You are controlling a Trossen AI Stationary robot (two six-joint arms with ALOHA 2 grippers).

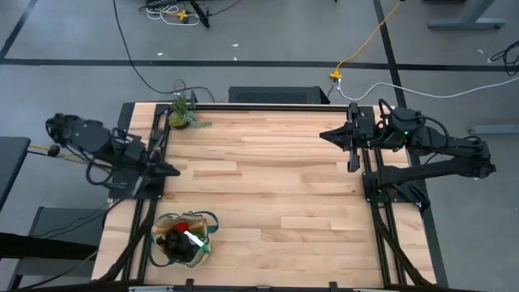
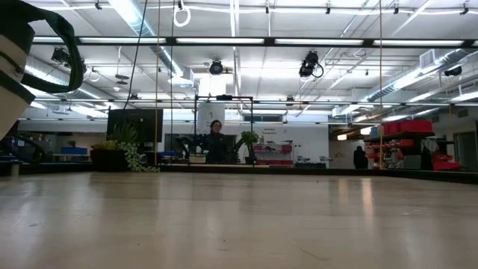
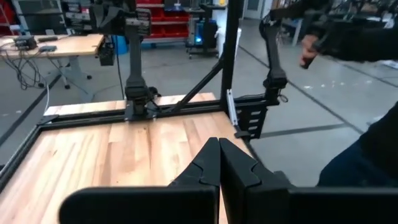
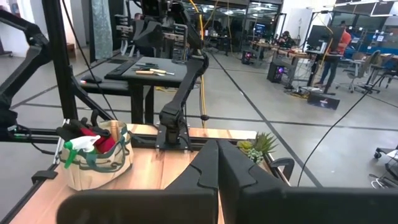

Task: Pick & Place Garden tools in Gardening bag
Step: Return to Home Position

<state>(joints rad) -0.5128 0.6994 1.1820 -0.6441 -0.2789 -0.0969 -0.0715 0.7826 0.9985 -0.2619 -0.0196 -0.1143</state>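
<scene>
The gardening bag, beige with dark green trim, stands on its base near the table's near left corner. Garden tools stick out of its open top: a translucent green item with a white part and a black-and-red glove bundle. The low view shows only the bag's side and a loop handle, close at the left. My left gripper hangs shut above the table's left edge, away from the bag. My right gripper is also shut, above the far right part of the table. Neither holds anything.
A small green potted plant stands at the table's far left corner. Black frame posts rise along the table's edges. A person's hand and dark clothing show beyond the table's edge in the left wrist view.
</scene>
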